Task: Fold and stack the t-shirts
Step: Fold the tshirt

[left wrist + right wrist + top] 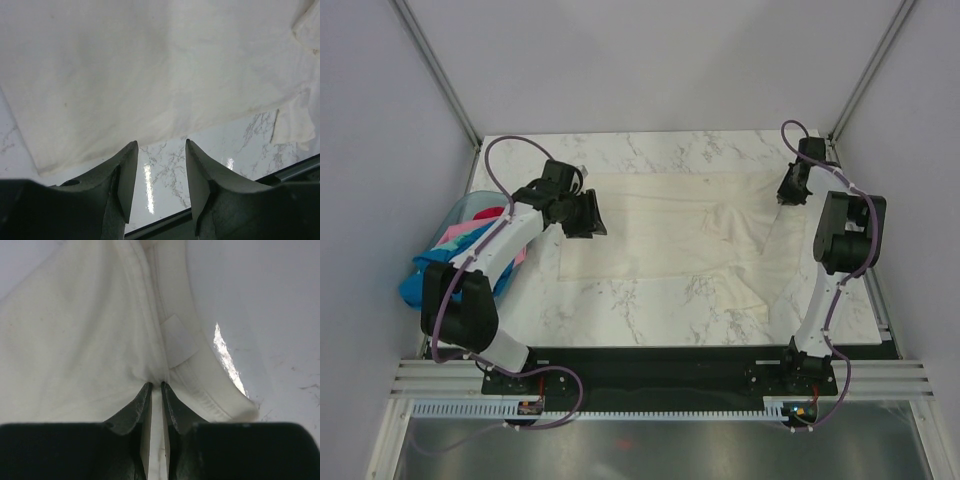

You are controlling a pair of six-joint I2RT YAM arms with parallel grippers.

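On the marble table (620, 320) the cream-white t-shirt (660, 235) lies spread across the middle, the other t-shirts (470, 240) heaped in the pale blue basket (460, 205) at 9 o'clock. The right gripper (155, 387), at 2 o'clock, is pinched on the cloth beside the collar (210, 390); the left gripper (160, 150), at 10 o'clock, hangs spread and empty at the shirt's edge. For a clean fold, I judge the left should bite that edge first, so both lift together.

The left arm (505, 240) and right arm (840, 240) are made of white links and black joints; purple cables (510, 140) are looped alongside; dark tapered fingers (125, 175) are fitted.
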